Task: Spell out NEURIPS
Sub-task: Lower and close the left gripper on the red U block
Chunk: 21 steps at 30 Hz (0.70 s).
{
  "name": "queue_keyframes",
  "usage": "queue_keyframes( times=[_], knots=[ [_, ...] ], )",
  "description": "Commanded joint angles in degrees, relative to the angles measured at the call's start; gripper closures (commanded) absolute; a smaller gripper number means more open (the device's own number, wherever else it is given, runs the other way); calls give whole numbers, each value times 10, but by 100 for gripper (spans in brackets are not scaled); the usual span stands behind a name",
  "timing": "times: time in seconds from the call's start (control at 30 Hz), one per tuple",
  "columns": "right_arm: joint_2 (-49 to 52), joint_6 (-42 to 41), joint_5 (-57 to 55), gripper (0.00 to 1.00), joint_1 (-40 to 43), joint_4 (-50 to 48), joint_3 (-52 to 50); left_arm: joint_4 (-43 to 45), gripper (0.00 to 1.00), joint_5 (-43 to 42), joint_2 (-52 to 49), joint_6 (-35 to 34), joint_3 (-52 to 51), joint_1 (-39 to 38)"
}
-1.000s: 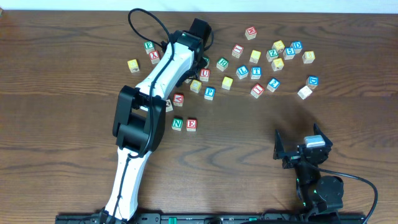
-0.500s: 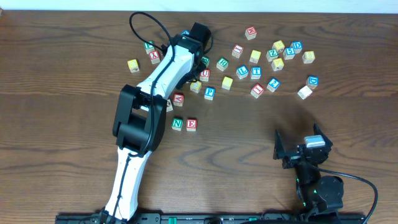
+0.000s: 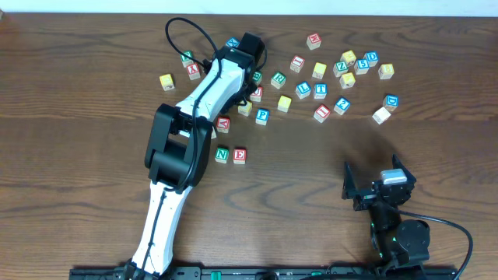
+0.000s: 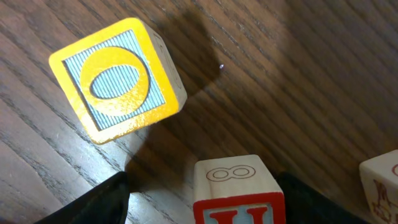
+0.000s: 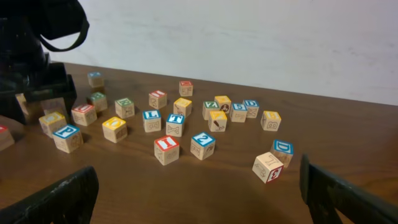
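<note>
At the far middle of the table (image 3: 93,78), found the left arm (image 3: 204,89) stretched from the near edge over the scattered cubes. Found the left gripper (image 4: 202,182) down among them, hidden beneath the wrist in the overhead view. Saw, through the left wrist camera, its fingers (image 4: 93,205) spread, with the red U (image 4: 239,196) standing on the wood between them. Saw a clear gap on one side of that cube; could not judge contact on the other. Noted a figure like an 8 on the U's side face. Saw a yellow O (image 4: 116,81) apart from the U and outside the fingers. Saw the corner of a pale cube (image 4: 380,183) at the right edge of that view.

Found the green N (image 3: 222,155) and red E (image 3: 240,155) just beside each other, N on the left, nearer than all the other cubes and right of the arm. Found the blue P (image 3: 262,117) farther and a little right of those, the green R (image 3: 278,78) farther again, and the red I (image 3: 321,113) to the right of P among blue and yellow cubes.

At the near right, found the right gripper (image 3: 375,183) well apart from every cube, fingers (image 5: 59,199) spread wide with nothing between them. Saw in its camera the scatter across the wood, with the I at the front just beside a blue cube (image 5: 203,144).
</note>
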<state>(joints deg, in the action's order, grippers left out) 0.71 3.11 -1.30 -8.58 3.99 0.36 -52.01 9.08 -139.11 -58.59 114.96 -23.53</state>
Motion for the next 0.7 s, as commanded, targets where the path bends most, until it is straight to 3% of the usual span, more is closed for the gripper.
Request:
queue_keyframes(
  times=[0.0,0.67],
  knots=[
    [-2,-7,-5,1,4,2,0,5,27,4,-17,5,-5,1],
    [-2,-7,-5,1,4,2,0,10,47,4,3,35,-2,1]
  ],
)
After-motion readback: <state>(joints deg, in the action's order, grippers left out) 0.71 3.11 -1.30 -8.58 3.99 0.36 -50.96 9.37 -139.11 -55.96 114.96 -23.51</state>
